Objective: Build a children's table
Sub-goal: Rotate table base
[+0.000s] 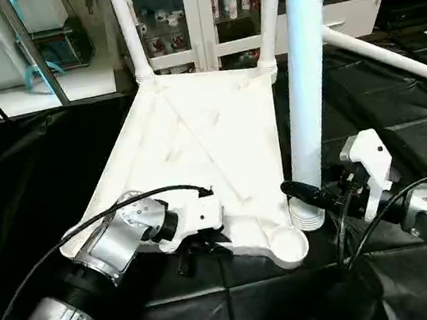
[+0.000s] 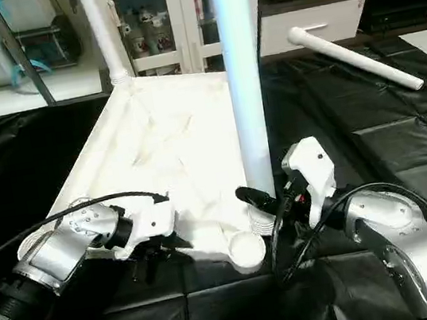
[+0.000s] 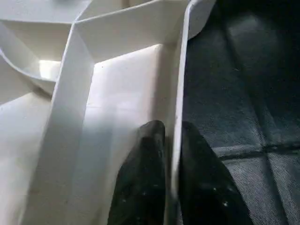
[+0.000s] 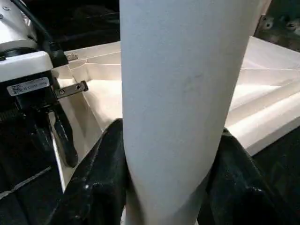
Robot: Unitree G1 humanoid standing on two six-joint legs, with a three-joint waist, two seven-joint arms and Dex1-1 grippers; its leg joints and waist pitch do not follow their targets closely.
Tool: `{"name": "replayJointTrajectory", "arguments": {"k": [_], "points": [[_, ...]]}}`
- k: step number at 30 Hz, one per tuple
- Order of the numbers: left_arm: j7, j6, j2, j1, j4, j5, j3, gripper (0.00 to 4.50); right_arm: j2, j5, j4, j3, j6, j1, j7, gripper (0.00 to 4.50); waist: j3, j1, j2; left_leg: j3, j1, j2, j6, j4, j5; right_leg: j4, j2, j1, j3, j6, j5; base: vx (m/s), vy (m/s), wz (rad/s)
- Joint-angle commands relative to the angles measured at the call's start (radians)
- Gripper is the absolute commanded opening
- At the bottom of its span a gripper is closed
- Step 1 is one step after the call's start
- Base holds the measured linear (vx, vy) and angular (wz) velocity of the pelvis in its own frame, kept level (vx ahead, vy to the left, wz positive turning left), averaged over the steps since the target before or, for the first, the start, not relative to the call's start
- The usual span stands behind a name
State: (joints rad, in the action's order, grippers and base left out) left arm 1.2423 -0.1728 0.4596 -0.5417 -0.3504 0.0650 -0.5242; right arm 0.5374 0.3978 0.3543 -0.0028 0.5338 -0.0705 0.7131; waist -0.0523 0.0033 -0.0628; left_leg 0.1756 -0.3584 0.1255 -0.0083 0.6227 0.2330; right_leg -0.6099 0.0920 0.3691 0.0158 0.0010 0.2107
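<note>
The white tabletop (image 1: 194, 139) lies upside down on the black cover, ribs facing up. Two white legs (image 1: 128, 28) (image 1: 269, 7) stand in its far corner sockets. My left gripper (image 1: 198, 247) is at the near edge, and the left wrist view shows its fingers (image 3: 145, 154) shut on the thin rim wall (image 3: 180, 79), one on each side. My right gripper (image 1: 302, 191) is shut on a third leg (image 1: 307, 57) and holds it upright. That leg's ringed lower end (image 1: 309, 216) sits just beside the empty near-right corner socket (image 1: 290, 243). A fourth leg (image 1: 391, 57) lies loose at the back right.
The black-covered work table (image 1: 403, 139) extends around the tabletop on the left, right and near sides. A white cabinet with glass doors (image 1: 184, 19) stands behind it, with a slanted metal frame (image 1: 28, 51) at the back left. A black cable (image 1: 86, 223) arcs over my left wrist.
</note>
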Motion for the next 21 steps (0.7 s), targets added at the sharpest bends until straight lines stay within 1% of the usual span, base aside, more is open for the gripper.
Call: {"name": "replayJointTrajectory", "arguments": {"k": [1, 3, 5, 6, 8, 9, 10, 11, 12, 13, 14, 15, 16, 17, 18, 19, 20, 21], "points": [[-0.062, -0.044, 0.005, 0.011, -0.003, 0.021, 0.022, 0.23, 0.001, 0.002, 0.022, 0.013, -0.008, 0.001, 0.002, 1.82, 0.040, -0.001, 0.008, -0.048, 0.011, 0.096, -0.027, -0.110, 0.337, 0.087, 0.068, -0.015, -0.038, -0.218, 0.337, 0.000, 0.000, 0.00], [-0.096, -0.070, 0.002, 0.020, -0.002, 0.029, 0.035, 0.17, -0.002, 0.000, 0.019, 0.016, -0.010, -0.003, 0.000, 1.82, 0.040, -0.001, 0.008, -0.049, 0.012, 0.095, -0.030, -0.111, 0.354, 0.092, 0.067, -0.011, -0.039, -0.200, 0.375, 0.000, 0.000, 0.00], [-0.161, -0.119, 0.003, 0.041, 0.000, 0.051, 0.060, 0.07, -0.012, -0.006, 0.011, 0.019, -0.016, -0.008, -0.009, 1.82, 0.038, -0.004, 0.006, -0.053, 0.008, 0.096, -0.035, -0.114, 0.363, 0.091, 0.068, -0.011, -0.039, -0.194, 0.380, 0.000, 0.000, 0.00], [-0.194, -0.157, 0.003, 0.054, 0.007, 0.055, 0.080, 0.07, -0.019, -0.010, 0.005, 0.020, -0.020, -0.012, -0.018, 1.82, 0.038, -0.009, 0.006, -0.054, 0.005, 0.094, -0.036, -0.114, 0.369, 0.091, 0.068, -0.013, -0.038, -0.190, 0.382, 0.000, 0.000, 0.00], [-0.213, -0.182, 0.002, 0.063, 0.014, 0.057, 0.093, 0.01, -0.023, -0.012, 0.002, 0.019, -0.022, -0.015, -0.024, 1.82, 0.039, -0.018, 0.008, -0.056, 0.001, 0.092, -0.035, -0.113, 0.366, 0.092, 0.068, -0.015, -0.037, -0.186, 0.388, 0.000, 0.000, 0.00], [-0.248, -0.223, 0.002, 0.076, 0.027, 0.063, 0.110, 0.01, -0.030, -0.016, -0.004, 0.018, -0.026, -0.017, -0.033, 1.82, 0.042, -0.027, 0.008, -0.060, -0.007, 0.092, -0.032, -0.113, 0.348, 0.087, 0.069, -0.021, -0.036, -0.186, 0.372, 0.000, 0.000, 0.00], [-0.275, -0.256, 0.002, 0.087, 0.038, 0.068, 0.123, 0.01, -0.036, -0.020, -0.008, 0.016, -0.029, -0.019, -0.041, 1.82, 0.039, -0.035, 0.008, -0.065, -0.022, 0.090, -0.026, -0.117, 0.333, 0.085, 0.068, -0.028, -0.030, -0.178, 0.372, -0.006, 0.007, -0.22], [-0.299, -0.297, 0.005, 0.105, 0.052, 0.072, 0.138, 0.00, -0.043, -0.025, -0.015, 0.014, -0.031, -0.022, -0.053, 1.82, 0.040, -0.038, 0.008, -0.065, -0.024, 0.088, -0.022, -0.116, 0.332, 0.087, 0.067, -0.028, -0.028, -0.170, 0.383, -0.006, 0.007, -0.22], [-0.322, -0.330, 0.012, 0.124, 0.066, 0.077, 0.148, 0.00, -0.051, -0.030, -0.022, 0.013, -0.034, -0.026, -0.064, 1.82, 0.043, -0.046, 0.010, -0.067, -0.025, 0.086, -0.019, -0.113, 0.317, 0.085, 0.067, -0.027, -0.028, -0.170, 0.366, 0.011, 0.003, -0.20], [-0.343, -0.359, 0.021, 0.144, 0.082, 0.087, 0.156, 0.00, -0.059, -0.034, -0.029, 0.011, -0.036, -0.030, -0.078, 1.82, 0.045, -0.056, 0.015, -0.068, -0.031, 0.085, -0.008, -0.110, 0.288, 0.082, 0.069, -0.030, -0.028, -0.181, 0.333, 0.018, -0.004, -0.18], [-0.360, -0.385, 0.033, 0.167, 0.098, 0.098, 0.162, 0.00, -0.068, -0.038, -0.036, 0.009, -0.036, -0.036, -0.092, 1.82, 0.043, -0.061, 0.013, -0.068, -0.033, 0.084, -0.001, -0.111, 0.285, 0.084, 0.067, -0.030, -0.026, -0.183, 0.331, 0.018, -0.004, -0.18], [-0.360, -0.385, 0.033, 0.167, 0.098, 0.098, 0.162, 0.00, -0.068, -0.038, -0.036, 0.009, -0.036, -0.036, -0.092, 1.82, 0.042, -0.070, 0.012, -0.068, -0.031, 0.082, 0.009, -0.109, 0.290, 0.088, 0.065, -0.028, -0.025, -0.186, 0.337, 0.000, 0.000, 0.00], [-0.397, -0.432, 0.052, 0.209, 0.136, 0.123, 0.174, 0.00, -0.079, -0.043, -0.046, 0.009, -0.037, -0.048, -0.106, 1.82, 0.046, -0.075, 0.021, -0.068, -0.029, 0.082, 0.018, -0.104, 0.285, 0.087, 0.067, -0.028, -0.025, -0.191, 0.340, 0.000, 0.000, 0.00], [-0.404, -0.448, 0.057, 0.223, 0.153, 0.129, 0.178, 0.00, -0.082, -0.043, -0.048, 0.010, -0.036, -0.053, -0.109, 1.82, 0.044, -0.076, 0.023, -0.066, -0.027, 0.083, 0.024, -0.104, 0.278, 0.090, 0.068, -0.025, -0.026, -0.196, 0.337, 0.000, 0.000, 0.00], [-0.410, -0.466, 0.061, 0.235, 0.172, 0.132, 0.181, 0.00, -0.084, -0.043, -0.050, 0.011, -0.035, -0.056, -0.111, 1.82, 0.043, -0.078, 0.017, -0.066, -0.024, 0.083, 0.035, -0.102, 0.265, 0.091, 0.067, -0.024, -0.024, -0.207, 0.323, 0.000, 0.000, 0.00], [-0.428, -0.504, 0.059, 0.255, 0.207, 0.137, 0.185, 0.00, -0.088, -0.043, -0.052, 0.015, -0.034, -0.062, -0.111, 1.82, 0.044, -0.079, 0.028, -0.063, -0.022, 0.084, 0.045, -0.100, 0.258, 0.093, 0.066, -0.023, -0.023, -0.217, 0.309, 0.000, 0.000, 0.00], [-0.429, -0.505, 0.059, 0.255, 0.208, 0.137, 0.185, 0.00, -0.088, -0.043, -0.053, 0.015, -0.034, -0.062, -0.112, 1.82, 0.045, -0.076, 0.020, -0.064, -0.020, 0.086, 0.048, -0.099, 0.250, 0.088, 0.068, -0.023, -0.022, -0.224, 0.301, 0.000, 0.000, 0.00], [-0.437, -0.516, 0.058, 0.260, 0.219, 0.141, 0.184, 0.00, -0.090, -0.044, -0.055, 0.017, -0.034, -0.065, -0.113, 1.82, 0.044, -0.074, 0.018, -0.060, -0.017, 0.086, 0.054, -0.099, 0.242, 0.092, 0.065, -0.020, -0.019, -0.229, 0.293, 0.000, 0.000, 0.00]]}}
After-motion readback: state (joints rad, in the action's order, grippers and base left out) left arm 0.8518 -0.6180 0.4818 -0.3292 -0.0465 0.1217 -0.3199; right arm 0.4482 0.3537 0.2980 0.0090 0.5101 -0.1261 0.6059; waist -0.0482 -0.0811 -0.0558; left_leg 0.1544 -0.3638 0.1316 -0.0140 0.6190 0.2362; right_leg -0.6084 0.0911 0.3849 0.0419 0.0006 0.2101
